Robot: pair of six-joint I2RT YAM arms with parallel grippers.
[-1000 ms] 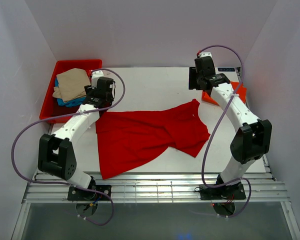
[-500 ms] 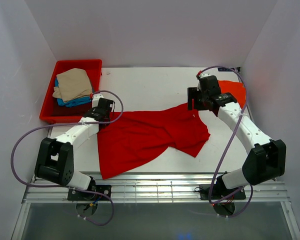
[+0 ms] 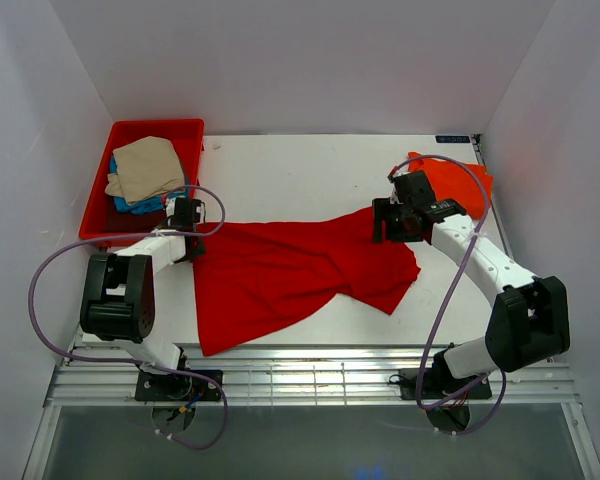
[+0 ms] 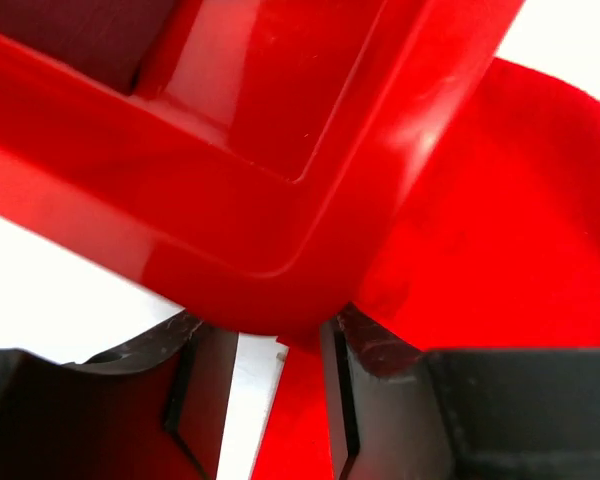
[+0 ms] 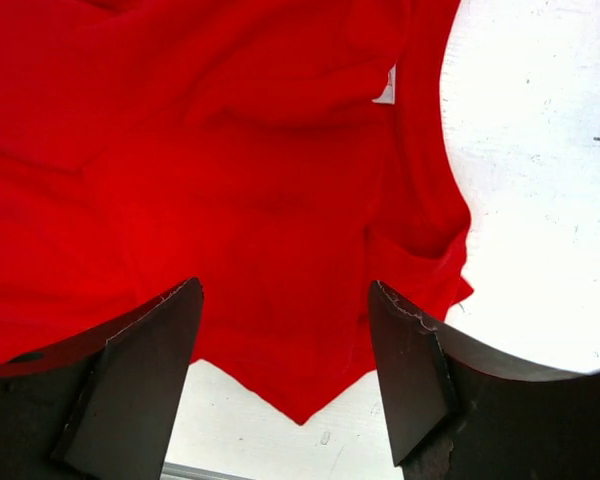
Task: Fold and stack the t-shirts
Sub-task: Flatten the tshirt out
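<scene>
- No text, brand or number can be read in any view.
- Small dark label strip (image 3: 453,139) on the far right edge of the white flat surface (image 3: 300,170): pale marks, too small to read.
- White neck tag (image 5: 384,88) on the bright red cloth t-shirt (image 5: 230,180): no print legible.

A white tabletop (image 3: 310,170) fills the middle of the top view, boxed in by plain pale walls (evenly lit, faintly lilac): back wall (image 3: 300,60) across the top, left wall (image 3: 30,150) and right wall (image 3: 565,120) at the sides. A slatted metal rail (image 3: 310,372) runs along the lower edge, with a grey strip (image 3: 310,445) beneath.
</scene>
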